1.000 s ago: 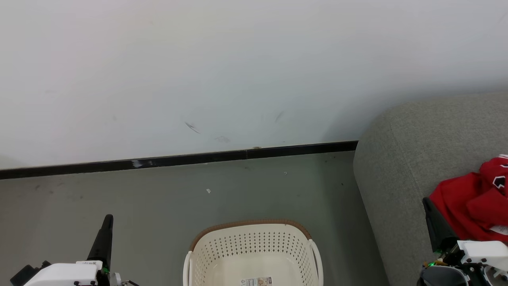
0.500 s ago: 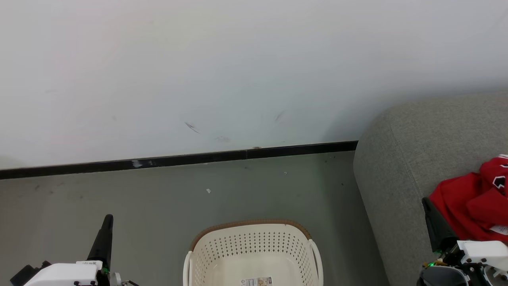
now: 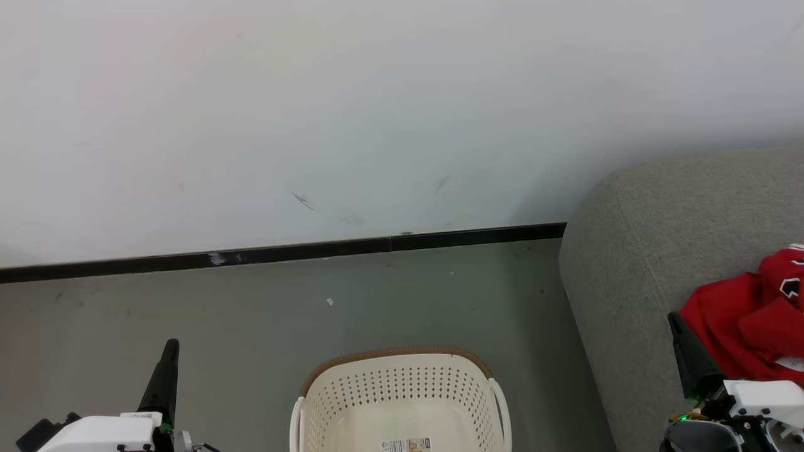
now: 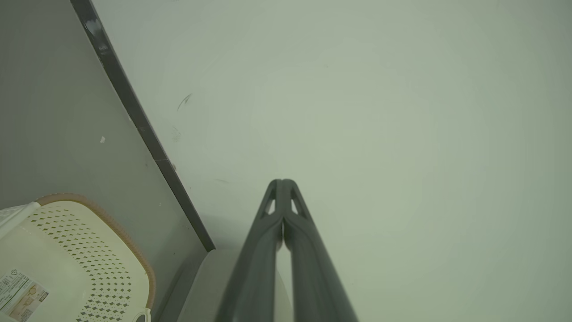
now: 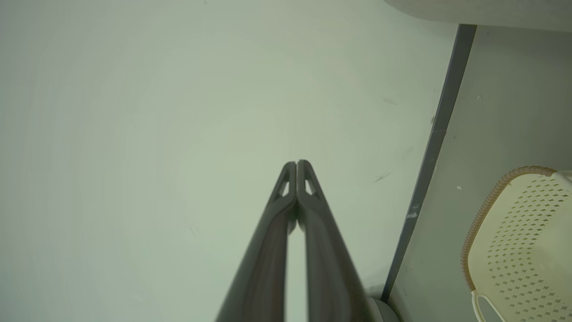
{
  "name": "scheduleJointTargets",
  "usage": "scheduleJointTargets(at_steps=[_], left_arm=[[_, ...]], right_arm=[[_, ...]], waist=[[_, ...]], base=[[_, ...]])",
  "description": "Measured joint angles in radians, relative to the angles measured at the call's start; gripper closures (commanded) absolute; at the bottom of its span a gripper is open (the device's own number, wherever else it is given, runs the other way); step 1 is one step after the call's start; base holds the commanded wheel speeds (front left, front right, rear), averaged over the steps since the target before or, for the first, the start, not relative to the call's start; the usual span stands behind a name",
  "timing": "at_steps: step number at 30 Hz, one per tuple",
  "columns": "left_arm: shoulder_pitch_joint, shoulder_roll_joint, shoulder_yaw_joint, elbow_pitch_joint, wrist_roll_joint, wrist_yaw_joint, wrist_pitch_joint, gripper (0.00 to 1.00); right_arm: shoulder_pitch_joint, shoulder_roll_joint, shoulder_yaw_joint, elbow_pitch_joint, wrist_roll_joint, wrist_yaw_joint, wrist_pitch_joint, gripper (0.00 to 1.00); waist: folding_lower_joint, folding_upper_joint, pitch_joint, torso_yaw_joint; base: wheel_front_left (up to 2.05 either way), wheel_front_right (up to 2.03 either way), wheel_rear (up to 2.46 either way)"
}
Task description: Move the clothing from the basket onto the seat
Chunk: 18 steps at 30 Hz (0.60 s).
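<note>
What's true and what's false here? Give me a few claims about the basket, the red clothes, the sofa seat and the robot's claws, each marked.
1. The basket holds red clothes. False: what shows of its inside is bare but for a sticker.
2. The clothing lies on the seat. True.
3. The left gripper is spread wide. False: its fingers are pressed together, holding nothing.
4. The right gripper is shut and empty. True.
5. The basket stands on the seat. False: it stands on the floor beside it.
</note>
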Motion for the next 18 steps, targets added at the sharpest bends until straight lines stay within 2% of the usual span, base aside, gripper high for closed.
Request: scheduleJointTargets(at_steps=[18], left_arm=[[0.000, 0.000, 0.000, 0.000, 0.000, 0.000, 0.000, 1.00]], right_arm=[[0.000, 0.001, -0.002, 0.000, -0.001, 0.000, 0.001, 1.00]], waist=[[0.0000, 0.0000, 0.000, 0.000]], base=[[0.00, 0.00, 0.00]])
